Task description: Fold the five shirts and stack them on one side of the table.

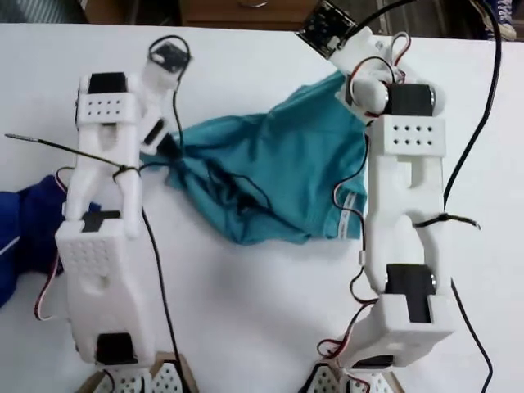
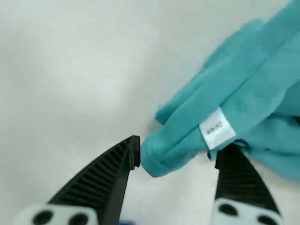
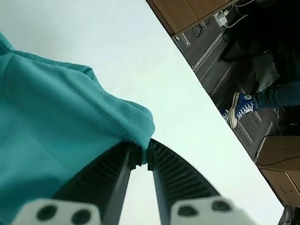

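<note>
The teal shirt (image 1: pixel 270 172) lies crumpled in the middle of the white table (image 1: pixel 246 311), between the two arms, stretched from one gripper to the other.

The left gripper (image 2: pixel 180 157) is open. Its two black fingers (image 2: pixel 115 176) stand on both sides of a folded corner of the shirt, and a small white label (image 2: pixel 217 129) hangs on that corner. The fold sits in the gap, but the jaws are not closed on it.

The right gripper (image 3: pixel 144 157) is at the far side of the table, near the edge. Its jaws are almost together and they pinch a hemmed corner of the teal shirt, which rises a little from the table there.

In the high view the right arm (image 1: pixel 405 188) lies over the shirt's side and hides that part of the cloth. A thin black cable (image 1: pixel 340 188) from this arm loops over the same edge. The left arm (image 1: pixel 106 205) covers the opposite tip of the shirt.

A dark blue garment (image 1: pixel 24 229) lies at the table's edge on the left arm's side, well apart from the teal shirt and partly behind this arm. Beyond the far edge of the table stands a wooden cabinet (image 3: pixel 187 14).
</note>
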Action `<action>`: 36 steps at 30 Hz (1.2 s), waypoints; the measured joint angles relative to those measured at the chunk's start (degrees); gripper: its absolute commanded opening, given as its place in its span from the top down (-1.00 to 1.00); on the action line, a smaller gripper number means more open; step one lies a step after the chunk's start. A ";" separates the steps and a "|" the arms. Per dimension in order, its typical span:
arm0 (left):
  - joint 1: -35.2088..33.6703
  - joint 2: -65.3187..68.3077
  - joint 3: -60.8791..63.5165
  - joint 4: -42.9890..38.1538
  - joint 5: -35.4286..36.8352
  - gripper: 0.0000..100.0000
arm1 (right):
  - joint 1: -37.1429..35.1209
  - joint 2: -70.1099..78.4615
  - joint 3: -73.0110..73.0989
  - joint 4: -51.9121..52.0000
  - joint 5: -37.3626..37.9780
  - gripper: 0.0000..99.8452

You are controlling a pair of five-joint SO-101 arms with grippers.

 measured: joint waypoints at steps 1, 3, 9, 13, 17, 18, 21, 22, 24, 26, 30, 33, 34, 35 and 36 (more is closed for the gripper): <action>0.00 0.09 0.00 -0.62 2.29 0.44 | 0.00 0.09 0.00 -0.53 0.00 0.96; -0.44 0.44 0.00 -2.11 6.15 0.44 | 0.00 0.26 0.00 -1.14 0.00 0.96; -5.63 0.79 0.00 -7.65 8.18 0.44 | 0.00 0.44 0.00 -1.41 0.00 0.96; -6.86 0.88 0.00 -7.91 -0.53 0.44 | 0.00 0.44 0.00 -1.41 0.00 0.96; -7.38 0.88 0.00 -8.00 -6.42 0.44 | 0.00 0.44 0.00 -1.41 0.00 0.96; -7.47 0.88 0.00 -8.18 -7.03 0.44 | 0.00 0.44 0.00 -1.41 0.00 0.96; -7.38 0.88 0.00 -9.41 -7.56 0.44 | 0.00 0.44 0.00 -1.41 0.00 0.96; -7.30 0.88 0.00 -9.85 -7.56 0.44 | 0.00 0.44 0.00 -1.41 0.00 0.96; -7.30 0.88 0.00 -10.55 -7.56 0.44 | 0.00 0.44 0.00 -1.41 0.00 0.96; -6.86 0.88 0.00 -10.64 -7.56 0.44 | 0.00 0.44 0.00 -1.41 0.00 0.96; -4.57 3.08 0.00 -10.64 -8.09 0.44 | 0.00 0.44 0.00 -1.41 0.00 0.96; -2.73 4.57 0.09 -10.64 -8.09 0.44 | 0.00 0.44 0.00 -1.41 0.00 0.96; -2.20 5.01 0.09 -10.64 -8.35 0.44 | 0.00 0.44 0.00 -1.41 0.00 0.96; -1.58 5.54 0.09 -10.64 -9.05 0.44 | 0.00 0.44 0.00 -1.41 0.00 0.96; -0.97 5.89 0.09 -10.64 -10.02 0.44 | 0.00 0.44 0.00 -1.41 0.00 0.96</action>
